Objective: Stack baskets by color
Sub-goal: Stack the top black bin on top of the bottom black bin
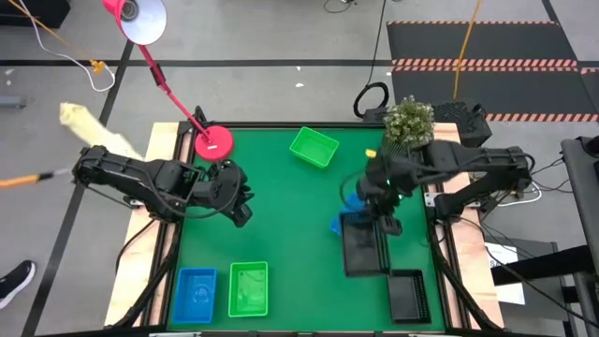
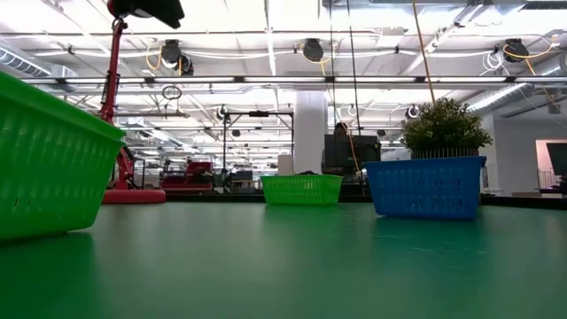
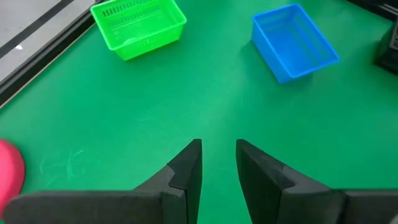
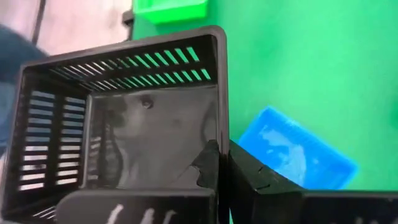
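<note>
Baskets lie spread over the green counter point(image 1: 281, 225). On the right side, the right pincer point(image 4: 222, 163) is closed on the wall of a black basket point(image 4: 124, 124); one finger is inside the wall and one outside. In the high view this black basket point(image 1: 363, 245) is under the right arm, and just beside it, toward the far-left, a blue basket point(image 1: 348, 208) shows only partly, because the held basket and the arm cover most of it. A second black basket point(image 1: 408, 294) stands near the front right corner, close to the first one but apart from it.

On the near left, a blue basket point(image 1: 196, 294) and a green basket point(image 1: 248, 287) stand side by side. Another green basket point(image 1: 314, 147) stands alone at the far edge, turned a little.

The left pincer point(image 3: 217, 163) hovers over bare counter on the left, holding nothing, its fingers only a narrow gap apart. Near it is a round pink lamp base point(image 1: 213, 142), with the lamp's thin red arm going up and to the far left.

A potted plant point(image 1: 409, 122) stands at the far right corner, just behind the right arm.

In the low view the nearest green basket point(image 2: 49, 159) is cut off at the left border. I cannot tell whether any basket has another one nested inside it.
</note>
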### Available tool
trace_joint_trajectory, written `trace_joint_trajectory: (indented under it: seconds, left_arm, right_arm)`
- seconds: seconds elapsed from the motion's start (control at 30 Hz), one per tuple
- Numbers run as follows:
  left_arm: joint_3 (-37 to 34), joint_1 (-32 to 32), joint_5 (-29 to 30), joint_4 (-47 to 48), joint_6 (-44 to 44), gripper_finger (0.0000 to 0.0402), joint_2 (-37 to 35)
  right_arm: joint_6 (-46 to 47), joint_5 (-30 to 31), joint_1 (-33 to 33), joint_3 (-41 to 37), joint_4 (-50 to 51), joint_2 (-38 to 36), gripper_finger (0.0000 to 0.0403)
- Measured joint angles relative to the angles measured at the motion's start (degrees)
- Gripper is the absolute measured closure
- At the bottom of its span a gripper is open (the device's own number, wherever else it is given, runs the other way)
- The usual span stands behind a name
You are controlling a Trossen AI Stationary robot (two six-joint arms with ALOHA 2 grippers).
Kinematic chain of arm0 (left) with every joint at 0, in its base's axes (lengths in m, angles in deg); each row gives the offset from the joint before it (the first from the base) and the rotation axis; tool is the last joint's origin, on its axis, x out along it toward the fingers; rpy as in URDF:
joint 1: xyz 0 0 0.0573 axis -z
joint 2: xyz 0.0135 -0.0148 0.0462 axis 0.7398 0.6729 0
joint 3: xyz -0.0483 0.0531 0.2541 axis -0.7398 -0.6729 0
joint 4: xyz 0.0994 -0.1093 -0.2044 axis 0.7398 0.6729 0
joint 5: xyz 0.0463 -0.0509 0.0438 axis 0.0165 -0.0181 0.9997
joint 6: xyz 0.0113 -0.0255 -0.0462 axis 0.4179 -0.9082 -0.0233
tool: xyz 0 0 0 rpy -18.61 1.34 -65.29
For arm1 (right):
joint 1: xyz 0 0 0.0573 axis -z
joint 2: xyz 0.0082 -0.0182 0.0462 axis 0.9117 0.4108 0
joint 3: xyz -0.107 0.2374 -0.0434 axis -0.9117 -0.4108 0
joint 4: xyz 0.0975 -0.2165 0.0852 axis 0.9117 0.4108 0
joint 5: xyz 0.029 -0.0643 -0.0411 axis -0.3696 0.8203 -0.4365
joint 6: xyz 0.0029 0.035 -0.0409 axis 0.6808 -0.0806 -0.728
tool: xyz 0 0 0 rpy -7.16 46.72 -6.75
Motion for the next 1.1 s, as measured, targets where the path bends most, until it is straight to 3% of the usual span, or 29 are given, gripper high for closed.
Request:
trace_joint_trajectory:
  seconds: [0.37, 0.97, 1.1]
  left_arm:
    - [0.0, 4.04, 0.01, 0.05, -1.08, 0.0302, 0.0]
    - [0.0, 5.08, 0.05, 0.05, -2.06, 0.0302, 0.0]
    - [0.0, 5.07, -0.33, 0.05, -2.15, 0.0302, 0.01]
  right_arm:
    - [11.23, -0.15, -14.38, -2.61, 0.69, -2.54, 0.0399]
    - [34.22, 0.08, -29.29, -33.07, -20.24, -21.34, 0.0399]
    - [38.31, 3.01, -33.94, -38.34, -22.63, -25.16, 0.0399]
